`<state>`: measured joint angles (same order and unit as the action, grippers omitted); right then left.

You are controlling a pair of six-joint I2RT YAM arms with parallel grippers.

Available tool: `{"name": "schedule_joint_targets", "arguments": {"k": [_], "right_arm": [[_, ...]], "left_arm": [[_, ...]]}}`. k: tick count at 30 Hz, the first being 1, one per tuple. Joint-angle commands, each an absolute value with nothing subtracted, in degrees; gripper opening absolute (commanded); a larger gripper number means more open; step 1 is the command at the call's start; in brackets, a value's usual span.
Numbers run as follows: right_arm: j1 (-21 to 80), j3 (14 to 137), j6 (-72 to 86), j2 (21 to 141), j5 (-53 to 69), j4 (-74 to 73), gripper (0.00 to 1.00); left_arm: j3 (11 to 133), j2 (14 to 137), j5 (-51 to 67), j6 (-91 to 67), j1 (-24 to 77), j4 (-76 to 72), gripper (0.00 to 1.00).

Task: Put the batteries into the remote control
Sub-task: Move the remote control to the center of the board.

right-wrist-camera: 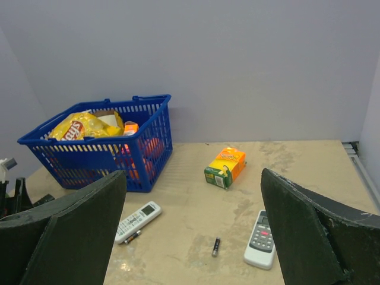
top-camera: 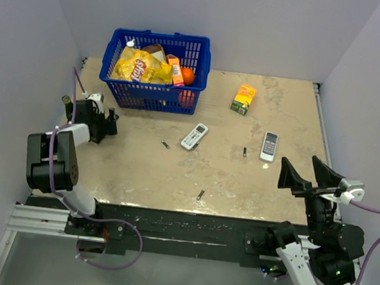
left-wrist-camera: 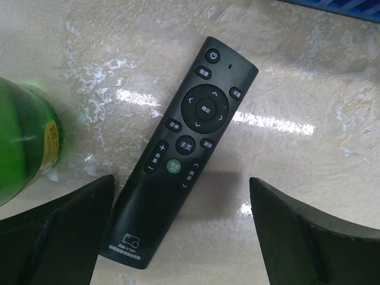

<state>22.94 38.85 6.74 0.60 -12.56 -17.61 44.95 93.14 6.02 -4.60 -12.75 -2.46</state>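
The marbled beige table (top-camera: 253, 190) is carrying everything in the scene, and the blue basket (top-camera: 147, 95) is standing at its far left, holding a yellow snack bag (top-camera: 140, 66) and an orange fruit (top-camera: 187, 75) among other packets. The left gripper (left-wrist-camera: 181, 234) is hanging over the left edge of the table with its jaws spread wide and gripping nothing. The right gripper (top-camera: 307, 176) is hovering above the near right part of the table, its jaws likewise wide apart and empty. The remote control (left-wrist-camera: 184, 148) is lying flat, buttons up, directly under the left gripper, its lower end sitting in the gap between the two fingers without touching either. A green bottle (left-wrist-camera: 24, 142) is standing just to the left of it. A white remote with a small screen (top-camera: 194, 136) is lying near the middle of the table, and a second white remote (top-camera: 269, 146) is lying to its right. An orange and green carton (top-camera: 244, 98) is sitting behind them. One battery (top-camera: 165, 144) is lying just left of the screen remote, a second battery (top-camera: 245, 151) is lying between the two white remotes, and a third battery (top-camera: 200, 194) is lying nearer the front edge, all well apart from the remote control.
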Motion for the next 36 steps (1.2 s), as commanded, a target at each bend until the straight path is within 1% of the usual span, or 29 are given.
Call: {"name": "schedule_joint_targets", "arguments": {"k": [1,4,8,13,16,19,20,21,24,25,26,30,34,36], "right_arm": [[23.47,38.67,6.06,-1.14,-13.27,-16.61,0.98],[23.47,38.58,5.89,-1.14,-13.27,-16.52,0.98],[23.38,38.58,5.98,-1.14,-13.36,-16.52,0.98],[23.38,38.67,5.98,-1.14,-13.1,-16.61,0.98],[23.38,38.85,6.06,-1.14,-13.1,-16.79,0.98],[23.47,38.94,6.15,-1.14,-12.92,-16.96,0.98],[23.47,38.94,6.07,-1.14,-12.92,-17.14,0.98],[23.38,38.94,6.06,-1.14,-12.83,-17.14,0.98],[23.47,39.11,6.24,-1.14,-12.74,-17.31,0.98],[23.47,39.11,6.15,-1.14,-12.57,-17.4,0.98],[23.47,39.2,6.15,-1.14,-12.57,-17.49,0.98],[23.47,39.37,6.15,-1.14,-12.57,-17.93,0.98],[23.38,39.46,6.24,-1.14,-12.48,-18.02,0.98],[23.47,39.55,6.33,-1.14,-12.39,-18.11,0.98]], "left_arm": [[47.9,94.65,4.75,-2.81,-13.54,-2.64,1.0],[48.6,96.15,5.36,-3.34,-13.54,-0.54,0.99],[48.69,95.02,8.43,-4.57,-12.31,4.83,0.94],[47.55,91.85,0.63,-4.22,-7.3,8.96,0.89],[48.07,92.46,-1.93,-4.66,-4.75,11.68,0.8],[48.86,94.22,-1.93,-5.62,-2.9,14.5,0.65],[48.87,94.65,-2.02,-6.32,-2.03,15.11,0.56],[48.87,94.66,-1.85,-6.76,-1.67,15.38,0.54],[48.52,94.48,-1.41,-8.87,-1.23,15.99,0.53],[48.43,93.96,-0.88,-9.4,-1.23,16.08,0.52],[48.17,93.43,-0.01,-10.54,-1.14,16.52,0.5],[44.49,89.13,5.53,-13.09,-0.53,17.4,0.5],[41.31,82.81,8.78,-14.5,-0.44,20.65,0.52],[40.09,80.78,6.61,-16.25,1.57,22.15,0.55]]}}
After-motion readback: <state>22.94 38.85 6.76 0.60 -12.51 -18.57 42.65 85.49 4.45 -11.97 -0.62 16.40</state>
